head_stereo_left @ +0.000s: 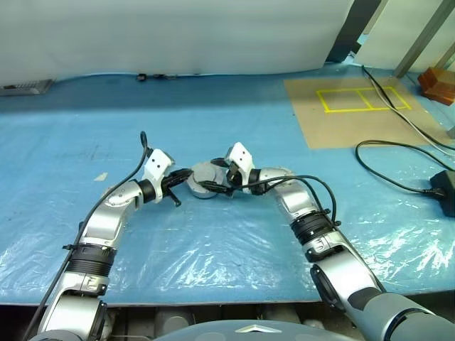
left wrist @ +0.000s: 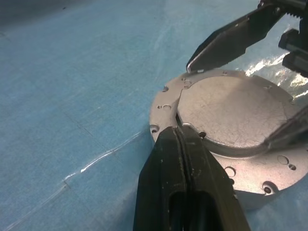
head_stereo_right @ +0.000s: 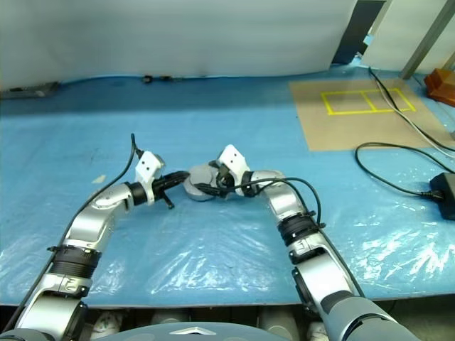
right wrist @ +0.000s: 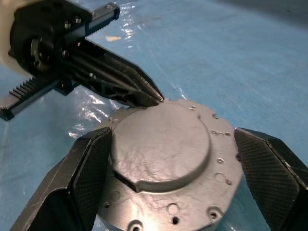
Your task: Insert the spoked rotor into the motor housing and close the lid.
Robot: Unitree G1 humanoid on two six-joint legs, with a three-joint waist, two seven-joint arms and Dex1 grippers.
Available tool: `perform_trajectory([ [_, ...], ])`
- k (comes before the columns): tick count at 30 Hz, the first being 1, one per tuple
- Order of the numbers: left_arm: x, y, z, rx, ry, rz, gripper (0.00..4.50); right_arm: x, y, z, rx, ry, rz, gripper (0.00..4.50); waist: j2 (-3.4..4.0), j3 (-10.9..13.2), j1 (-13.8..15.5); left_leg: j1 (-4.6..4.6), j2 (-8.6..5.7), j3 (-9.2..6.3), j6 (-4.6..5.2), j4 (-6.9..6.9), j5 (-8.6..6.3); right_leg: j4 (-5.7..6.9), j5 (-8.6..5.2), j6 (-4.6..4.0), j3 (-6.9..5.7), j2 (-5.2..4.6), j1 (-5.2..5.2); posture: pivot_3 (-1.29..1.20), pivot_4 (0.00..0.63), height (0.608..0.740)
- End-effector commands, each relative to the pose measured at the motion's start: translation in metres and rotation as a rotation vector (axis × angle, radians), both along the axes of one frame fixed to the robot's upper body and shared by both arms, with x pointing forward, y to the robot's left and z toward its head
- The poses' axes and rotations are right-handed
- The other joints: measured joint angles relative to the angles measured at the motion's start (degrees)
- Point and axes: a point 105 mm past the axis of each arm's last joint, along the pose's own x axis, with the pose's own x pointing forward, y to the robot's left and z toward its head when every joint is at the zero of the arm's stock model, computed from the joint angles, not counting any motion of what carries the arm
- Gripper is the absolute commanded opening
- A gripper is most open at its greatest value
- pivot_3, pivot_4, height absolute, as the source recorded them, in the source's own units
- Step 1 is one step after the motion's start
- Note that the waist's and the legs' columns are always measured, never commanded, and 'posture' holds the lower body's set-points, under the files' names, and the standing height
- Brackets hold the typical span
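The motor housing [head_stereo_left: 204,175] is a round grey metal body lying on the blue table between my two grippers. A smooth raised face [right wrist: 161,142] is turned up, ringed by a flange with small holes, so its inside is hidden. The spoked rotor and the lid are out of view. My left gripper [left wrist: 180,132] is shut, its tip against the flange's edge on the robot's left side. My right gripper [right wrist: 171,134] is open, with one finger [right wrist: 89,178] on each side of the housing, close to its wall. Nothing is lifted.
Clear plastic film [head_stereo_left: 213,249] covers the blue table near its front edge. A brown board with a yellow taped rectangle [head_stereo_left: 352,99] lies at the back right. Black cables [head_stereo_left: 398,153] and an adapter [head_stereo_left: 444,188] lie at the right. A white sheet closes the back.
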Motion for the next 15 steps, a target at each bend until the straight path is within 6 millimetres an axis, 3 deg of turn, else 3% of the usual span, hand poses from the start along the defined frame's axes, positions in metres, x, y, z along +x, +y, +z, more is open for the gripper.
perform_trajectory([
  [1, -0.006, -0.008, -0.011, 0.013, 0.044, -0.037, 0.00, 0.002, -0.010, 0.040, 0.190, 0.085, 0.000, 4.22, -0.04, 0.17, -0.03, -0.02, 0.00, 0.00, 0.00, 0.00, 0.00, 0.00, 0.01, 0.00, -0.01, 0.00, -0.03, 0.00, 0.150, 0.740],
  [4, -0.005, -0.007, -0.011, 0.012, 0.044, -0.034, 0.00, 0.002, -0.026, 0.057, 0.319, 0.210, -0.014, 4.22, -0.05, 0.25, -0.05, -0.04, 0.00, 0.00, 0.00, -0.07, 0.01, 0.02, 0.15, 0.21, -0.03, 0.02, -0.04, 0.00, 0.150, 0.740],
  [6, -0.005, -0.007, -0.012, 0.015, 0.043, -0.033, 0.00, 0.006, -0.041, 0.049, 0.351, 0.331, -0.071, 4.22, -0.05, 0.25, 0.02, -0.01, 0.00, 0.00, 0.00, -0.16, 0.02, 0.02, 0.16, 0.23, -0.05, 0.03, -0.03, 0.00, 0.150, 0.740],
  [10, -0.004, -0.007, -0.011, 0.015, 0.039, -0.032, 0.00, 0.011, -0.065, 0.008, 0.351, 0.619, -0.222, 4.22, -0.06, 0.25, 0.04, -0.04, -0.01, 0.00, -0.01, -0.18, 0.02, 0.01, 0.16, 0.23, -0.06, 0.03, 0.01, 0.00, 0.150, 0.740],
  [15, -0.005, -0.006, -0.011, 0.016, 0.038, -0.031, 0.00, -0.011, -0.061, -0.019, 0.343, 0.883, -0.197, 4.22, 0.00, 0.28, 0.15, -0.09, 0.00, 0.00, 0.00, -0.17, 0.03, 0.05, 0.16, 0.22, -0.06, 0.03, 0.04, 0.00, 0.150, 0.740],
])
